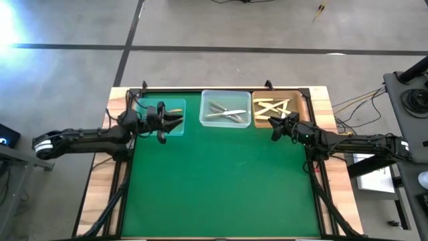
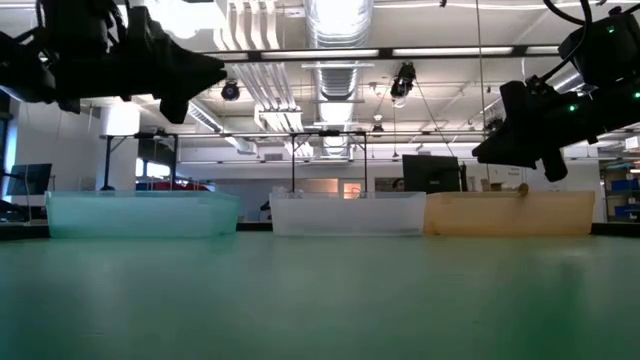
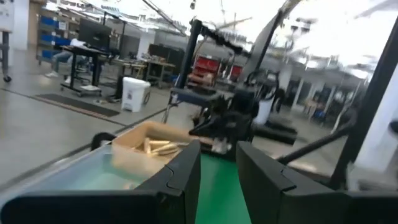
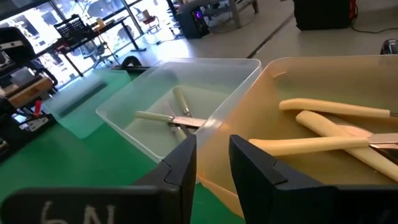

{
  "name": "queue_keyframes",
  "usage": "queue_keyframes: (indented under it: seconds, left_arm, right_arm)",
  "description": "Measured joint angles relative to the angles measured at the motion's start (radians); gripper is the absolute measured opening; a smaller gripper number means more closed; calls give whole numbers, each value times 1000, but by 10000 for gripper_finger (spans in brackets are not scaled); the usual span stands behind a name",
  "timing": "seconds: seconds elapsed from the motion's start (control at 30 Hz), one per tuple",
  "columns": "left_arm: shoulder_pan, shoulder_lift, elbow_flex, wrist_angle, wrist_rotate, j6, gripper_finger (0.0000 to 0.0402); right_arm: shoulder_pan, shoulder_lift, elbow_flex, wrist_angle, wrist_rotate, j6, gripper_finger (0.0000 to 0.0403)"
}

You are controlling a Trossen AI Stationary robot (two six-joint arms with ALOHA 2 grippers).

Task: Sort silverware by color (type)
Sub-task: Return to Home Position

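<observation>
- The room is the largest thing around you: a wide workshop with concrete floor [image 1: 267, 27] beyond both sets of jaws and ducts [image 2: 335, 20] overhead.
- The green mat [image 1: 221, 181] on the wooden table [image 1: 97, 194] stretches behind and below both jaws. No cutlery shows loose on it, so you have open ground to retreat over.
- Three trays stand in a row ahead of the jaws. The blue tray [image 1: 150, 106] is partly under the left jaws, the orange tray [image 1: 297, 107] is just ahead of the right jaws, and the clear tray [image 1: 208, 100] is between the two.
- Your left gripper [image 1: 177, 122] hangs above the blue tray's inner corner, with a narrow gap between its fingers and nothing in it.
- Your right gripper [image 1: 273, 132] hangs just short of the orange tray's near wall, also slightly parted and empty. The low view shows both grippers above the rims.
- All the silverware in view lies in the trays:
  - A golden piece [image 1: 175, 111] is just ahead of the left jaws, its long axis along the row.
  - The silver pieces [image 1: 226, 114] lie off to the side of both jaws, mostly along the row.
  - The cream-yellow pieces [image 1: 274, 108] lie crossed ahead of the right jaws.
- The sorting looks finished, and each arm is nearest its own end tray. Since everything lies ahead of the jaws, draw straight back from the row.
</observation>
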Motion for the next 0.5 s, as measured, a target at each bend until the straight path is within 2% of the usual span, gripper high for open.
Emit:
queue_keyframes:
  seconds: [0.23,0.37,0.43,0.5]
  left_arm:
    - [0,93,0,-45,56,135,87]
    - [0,145,-14,-62,71,143,87]
    - [0,160,-37,-57,117,145,87]
    - [0,123,-100,-27,140,146,87]
  right_arm:
    - [0,0,0,0,0,0,87]
    - [0,0,0,-1,0,0,80]
    - [0,0,0,-2,0,0,77]
    - [0,0,0,-4,0,0,75]
